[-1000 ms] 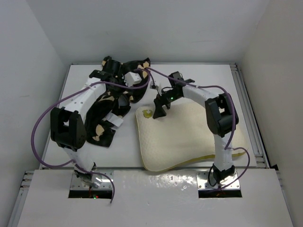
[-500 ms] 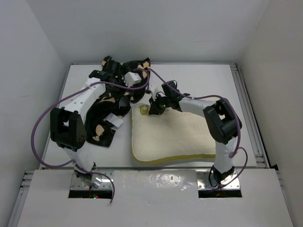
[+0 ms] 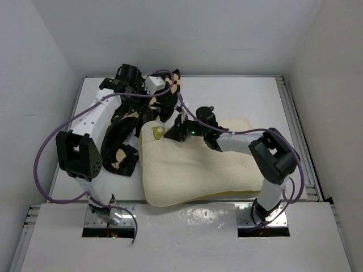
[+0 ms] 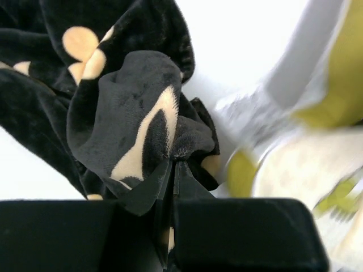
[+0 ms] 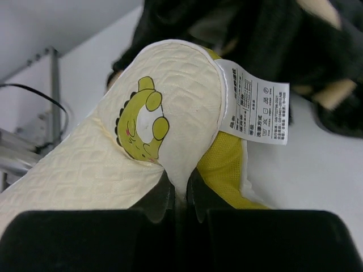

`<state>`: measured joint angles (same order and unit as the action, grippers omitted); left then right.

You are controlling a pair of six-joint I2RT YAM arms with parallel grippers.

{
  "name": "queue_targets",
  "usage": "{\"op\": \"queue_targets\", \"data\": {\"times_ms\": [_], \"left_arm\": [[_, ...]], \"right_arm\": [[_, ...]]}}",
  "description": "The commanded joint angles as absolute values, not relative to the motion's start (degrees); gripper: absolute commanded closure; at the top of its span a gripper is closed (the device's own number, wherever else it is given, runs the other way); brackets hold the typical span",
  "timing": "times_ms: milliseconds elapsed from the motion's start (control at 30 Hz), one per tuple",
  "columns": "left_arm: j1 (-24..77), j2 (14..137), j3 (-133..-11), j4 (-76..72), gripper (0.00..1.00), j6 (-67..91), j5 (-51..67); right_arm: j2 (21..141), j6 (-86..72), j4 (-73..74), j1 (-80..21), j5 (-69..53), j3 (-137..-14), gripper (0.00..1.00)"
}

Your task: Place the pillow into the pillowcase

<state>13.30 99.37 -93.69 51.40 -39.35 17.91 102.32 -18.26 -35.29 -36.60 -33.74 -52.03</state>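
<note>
The cream quilted pillow with yellow edging lies on the table's right half, its far-left corner raised. My right gripper is shut on that corner, pinching the pillow beside its white tag and a green cartoon patch. The black pillowcase with tan flowers is heaped at the far left. My left gripper is shut on a fold of the pillowcase, holding it above the table close to the pillow's raised corner.
White walls close in the table on three sides. A metal rail runs along the right edge. Purple cables loop beside the left arm. Bare table top shows at the far right.
The right gripper has shut on the pillow's corner and dragged it left toward the pillowcase; the whole pillow shifted left. The left gripper, still holding the pillowcase, has risen a little.
</note>
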Motion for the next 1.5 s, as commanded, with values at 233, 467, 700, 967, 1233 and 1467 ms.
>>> {"op": "queue_targets", "data": {"times_ms": [233, 467, 700, 967, 1233, 1467], "left_arm": [[16.17, 93.43, -93.43, 54.57, 1.00, -44.82, 23.55], [14.68, 90.88, -95.01, 61.86, 1.00, -52.72, 29.09], [15.46, 92.10, -90.62, 64.60, 1.00, -55.63, 22.85], [24.69, 95.53, -91.23, 75.58, 1.00, -62.31, 28.74], [23.12, 98.96, -91.49, 67.80, 0.26, -54.19, 27.17], [5.67, 96.08, -94.60, 54.42, 0.00, -34.03, 27.25]], "right_arm": [[112.93, -33.66, -39.05, -40.17, -23.74, -71.24, 1.00], [117.16, -41.38, -26.37, -35.86, -12.33, -74.54, 1.00], [112.68, -43.77, -31.11, -32.87, -4.49, -68.82, 1.00], [110.48, -54.40, -35.08, -29.54, 6.58, -66.27, 1.00], [114.07, -49.76, -28.39, -24.70, 5.47, -69.95, 0.92], [110.67, -37.46, -28.30, -21.10, -13.61, -67.52, 0.01]]}}
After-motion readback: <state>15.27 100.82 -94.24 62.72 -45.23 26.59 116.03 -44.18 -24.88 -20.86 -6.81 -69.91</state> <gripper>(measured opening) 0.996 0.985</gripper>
